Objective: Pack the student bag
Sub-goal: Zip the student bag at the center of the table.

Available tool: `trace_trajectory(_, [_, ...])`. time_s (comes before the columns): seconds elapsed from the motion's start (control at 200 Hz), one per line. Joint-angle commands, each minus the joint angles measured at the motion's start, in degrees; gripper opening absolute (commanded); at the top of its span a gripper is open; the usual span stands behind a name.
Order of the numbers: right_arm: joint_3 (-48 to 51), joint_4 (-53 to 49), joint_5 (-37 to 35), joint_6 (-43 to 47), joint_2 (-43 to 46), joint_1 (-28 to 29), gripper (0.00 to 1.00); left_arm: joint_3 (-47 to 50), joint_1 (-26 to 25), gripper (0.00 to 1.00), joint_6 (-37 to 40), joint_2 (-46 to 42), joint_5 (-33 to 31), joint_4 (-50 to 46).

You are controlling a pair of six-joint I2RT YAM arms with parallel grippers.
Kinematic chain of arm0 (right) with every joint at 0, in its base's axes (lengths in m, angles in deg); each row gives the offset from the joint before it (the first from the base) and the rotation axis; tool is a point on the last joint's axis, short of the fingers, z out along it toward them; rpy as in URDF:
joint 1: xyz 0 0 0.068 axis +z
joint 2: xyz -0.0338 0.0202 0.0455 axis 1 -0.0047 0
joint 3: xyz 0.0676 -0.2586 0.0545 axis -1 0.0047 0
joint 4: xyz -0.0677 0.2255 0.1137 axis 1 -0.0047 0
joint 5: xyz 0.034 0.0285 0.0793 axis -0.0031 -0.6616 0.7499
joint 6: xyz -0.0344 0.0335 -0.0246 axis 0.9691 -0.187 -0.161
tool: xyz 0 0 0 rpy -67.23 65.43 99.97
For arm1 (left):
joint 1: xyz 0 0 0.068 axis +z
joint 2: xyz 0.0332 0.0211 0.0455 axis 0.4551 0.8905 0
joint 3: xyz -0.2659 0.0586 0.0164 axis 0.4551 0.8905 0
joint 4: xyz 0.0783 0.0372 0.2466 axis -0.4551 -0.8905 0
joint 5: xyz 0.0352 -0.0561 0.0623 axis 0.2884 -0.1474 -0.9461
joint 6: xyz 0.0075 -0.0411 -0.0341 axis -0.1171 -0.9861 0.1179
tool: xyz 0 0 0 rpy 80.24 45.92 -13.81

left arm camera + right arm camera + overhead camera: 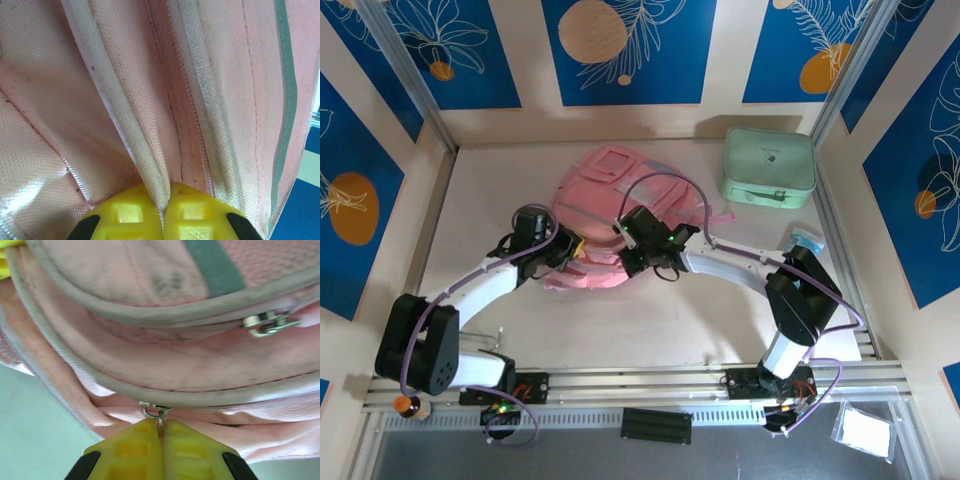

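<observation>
The bag [605, 195] is laid flat on the table [650, 330], about midway across and toward its far half, with both arms reaching onto its near edge. The left gripper [568, 252] is set at the bag's near left side; in the left wrist view its yellow pads [130, 212] are pressed together on a pale piped fold of the pink fabric [150, 150]. The right gripper [628, 262] is placed at the near middle of the bag, and its fingers [142, 445] are closed on a metal zip pull [156, 412]. A second zip slider [267, 323] is seen higher up. A mint case [769, 167] is stood well apart at the far right; a small mark on it is too small to be read.
</observation>
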Motion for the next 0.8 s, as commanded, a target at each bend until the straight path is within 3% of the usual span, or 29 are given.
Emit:
trace_trajectory(0.0, [0.0, -1.9, -0.6, 4.4, 2.2, -2.5, 0.04, -2.0, 1.4, 0.0, 3.4, -1.0, -3.0, -2.4])
trace_trajectory(0.16, [-1.8, -2.0, 4.4, 6.7, 1.1, -8.0, 0.04, -1.9, 1.6, 0.0, 5.3, -1.5, -2.2, -4.7])
trace_trajectory(0.36, [-5.3, -3.7, 3.4, 5.5, -1.3, -14.7, 0.05, -1.5, 1.8, 0.0, 7.4, -2.7, -1.8, -6.5])
trace_trajectory(0.58, [-12.4, -8.4, 1.6, -1.9, -6.4, -21.7, 0.24, -1.2, 1.8, 0.0, 8.4, -2.8, -0.8, -6.2])
trace_trajectory(0.695, [-15.9, -11.5, -2.2, -5.4, -8.1, -22.3, 0.34, -1.4, 1.8, 0.0, 8.3, -2.3, -0.4, -6.3])
trace_trajectory(0.795, [-15.0, -10.6, -1.3, -7.8, -5.7, -22.2, 0.39, -1.6, 1.6, 0.0, 8.5, -2.0, 0.2, -6.0])
